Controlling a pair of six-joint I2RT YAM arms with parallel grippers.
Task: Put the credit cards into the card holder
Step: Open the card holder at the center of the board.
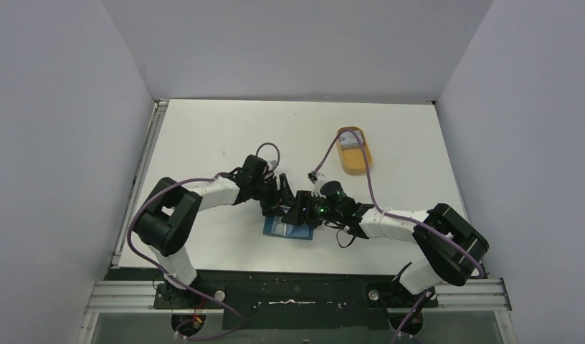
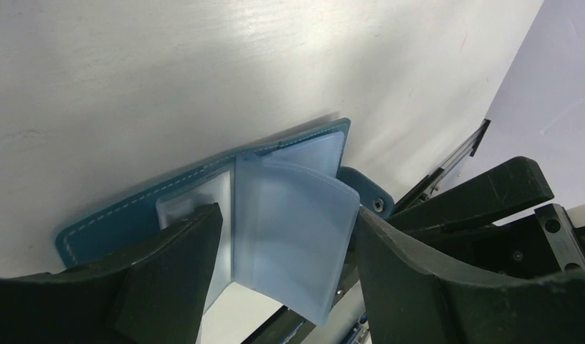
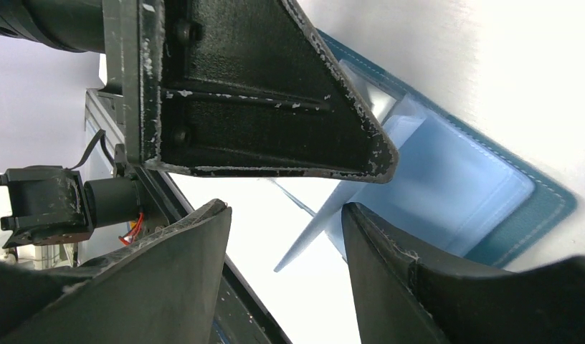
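From high behind, we look down on the whole counter [image 1: 225,136]. Both our wrist cameras sit close over the open card holder [image 2: 289,229], which all three views share.

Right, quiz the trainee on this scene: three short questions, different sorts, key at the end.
1. Pick one. Where is the wallet?
A. in the tray
B. on the table, under the left gripper and right gripper
C. lifted in the air
2. True or false: the wallet lies shut.
3. Fill in: the tray sits on the ___ arm's side.

Key: 1 B; 2 false, it lies open with its clear sleeves showing; 3 right.
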